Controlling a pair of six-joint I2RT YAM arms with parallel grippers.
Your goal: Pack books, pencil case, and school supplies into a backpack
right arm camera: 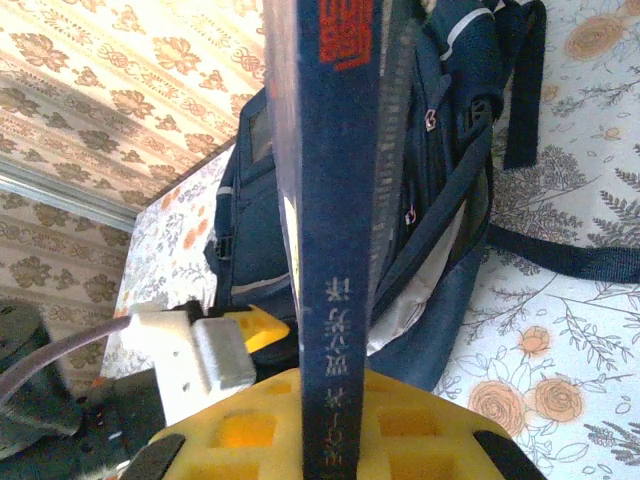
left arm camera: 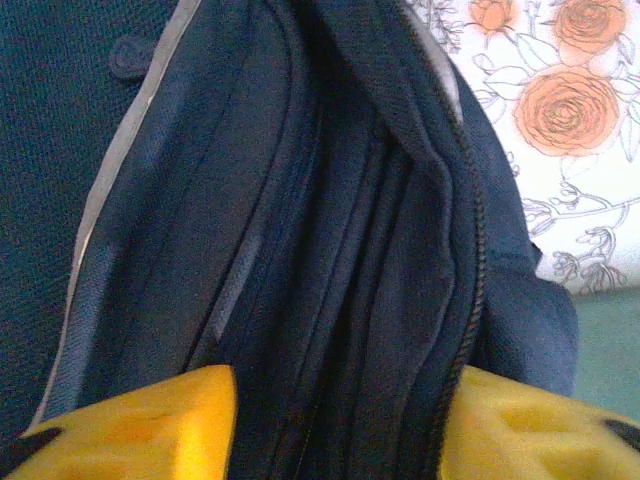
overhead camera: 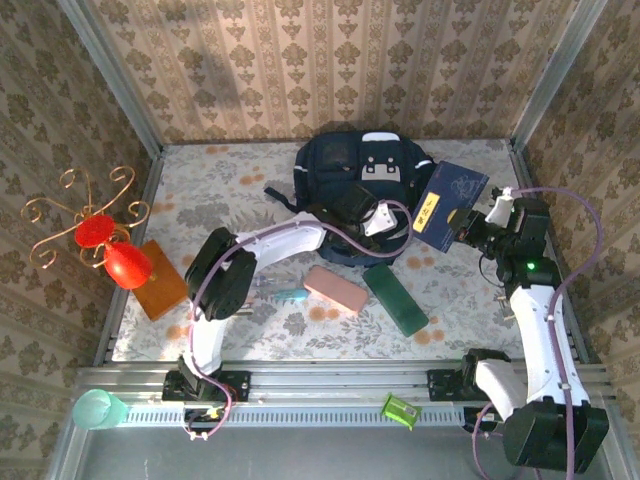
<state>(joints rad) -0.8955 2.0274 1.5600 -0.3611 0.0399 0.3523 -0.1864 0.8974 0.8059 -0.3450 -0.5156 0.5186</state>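
Observation:
The navy backpack (overhead camera: pixel 350 165) lies at the back of the table, its opening facing the arms. My left gripper (overhead camera: pixel 372 216) is at that opening; in the left wrist view (left arm camera: pixel 340 420) its yellow fingers (left arm camera: pixel 150 420) sit on either side of a bunched fold of backpack (left arm camera: pixel 330 250) fabric beside the zip. My right gripper (overhead camera: pixel 468 222) is shut on a dark navy book (overhead camera: pixel 455 198), held tilted, front cover up, just right of the backpack; its spine (right arm camera: pixel 335 200) rises between the yellow pads (right arm camera: pixel 240 430). The pink pencil case (overhead camera: pixel 333 288) and a teal-handled tool (overhead camera: pixel 290 294) lie on the table in front.
A dark green oblong box (overhead camera: pixel 395 298) lies beside the pencil case. An orange-brown slab (overhead camera: pixel 160 282) and a gold stand with red ornaments (overhead camera: pixel 105 240) are at the left. A teal cup (overhead camera: pixel 95 408) and a small green item (overhead camera: pixel 400 410) sit on the front rail.

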